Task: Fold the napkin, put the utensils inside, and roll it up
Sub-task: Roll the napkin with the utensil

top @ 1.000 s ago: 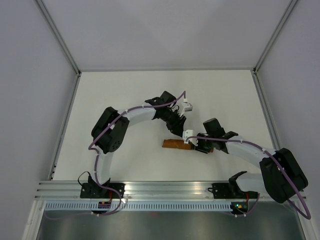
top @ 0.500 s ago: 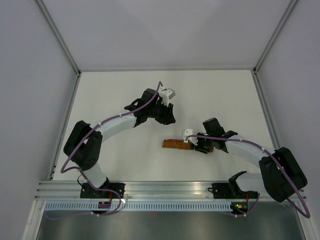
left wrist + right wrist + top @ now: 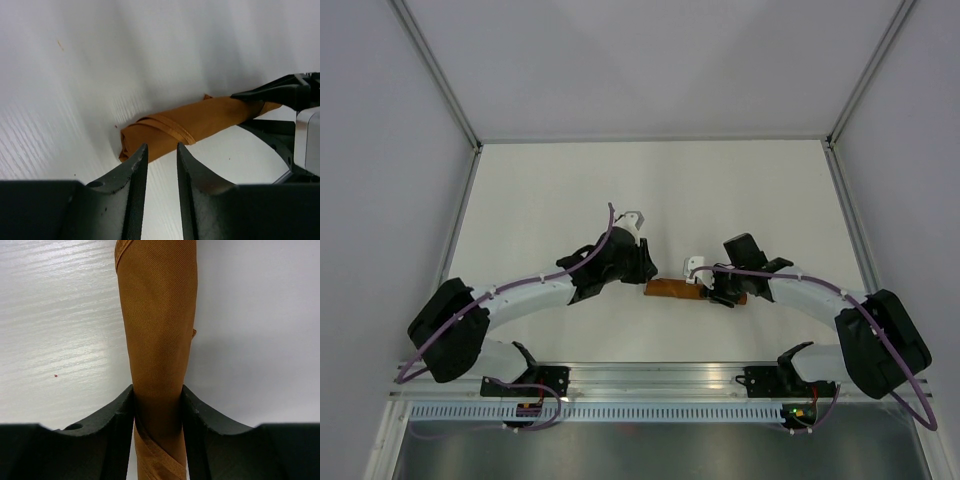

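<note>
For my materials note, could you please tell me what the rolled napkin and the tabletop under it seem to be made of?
The napkin looks like woven cloth, rust-orange with a slight sheen: fine diagonal weave lines and soft folded edges show. The tabletop looks like a hard white board, perhaps laminate or painted, semi-glossy: it shows faint streaked grain and soft glare.

The rust-orange napkin (image 3: 670, 289), rolled tight, lies with one end squeezed in the right gripper (image 3: 157, 396), the other just before the left gripper (image 3: 160, 152).

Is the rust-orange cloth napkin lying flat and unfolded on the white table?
No, the rust-orange cloth napkin is rolled into a narrow tube.
</note>
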Action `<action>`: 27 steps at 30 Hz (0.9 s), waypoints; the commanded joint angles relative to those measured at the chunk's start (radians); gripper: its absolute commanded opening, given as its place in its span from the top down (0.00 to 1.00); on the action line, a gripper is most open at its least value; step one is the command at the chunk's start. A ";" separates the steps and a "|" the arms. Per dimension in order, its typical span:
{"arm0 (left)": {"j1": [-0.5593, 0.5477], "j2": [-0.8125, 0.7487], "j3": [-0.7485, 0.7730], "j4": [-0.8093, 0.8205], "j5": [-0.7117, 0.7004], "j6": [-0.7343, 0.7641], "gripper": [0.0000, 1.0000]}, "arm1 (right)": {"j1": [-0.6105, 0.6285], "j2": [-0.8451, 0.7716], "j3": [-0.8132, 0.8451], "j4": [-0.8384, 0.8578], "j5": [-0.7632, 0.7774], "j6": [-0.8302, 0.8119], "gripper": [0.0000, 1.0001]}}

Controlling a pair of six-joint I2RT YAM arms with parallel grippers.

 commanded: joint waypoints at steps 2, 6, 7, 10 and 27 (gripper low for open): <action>-0.066 -0.075 -0.046 0.024 -0.113 -0.154 0.67 | 0.000 0.014 0.033 -0.053 -0.006 0.015 0.52; -0.123 -0.052 -0.062 0.035 -0.127 -0.200 0.69 | 0.002 0.029 0.047 -0.073 -0.012 0.018 0.51; -0.137 -0.043 -0.060 0.035 -0.139 -0.204 0.70 | 0.000 0.031 0.053 -0.076 -0.015 0.019 0.51; -0.166 0.003 -0.065 0.045 -0.153 -0.247 0.71 | 0.002 0.038 0.059 -0.087 -0.018 0.021 0.51; -0.203 0.173 -0.046 0.117 -0.148 -0.301 0.73 | -0.001 0.150 0.131 -0.133 -0.026 0.047 0.53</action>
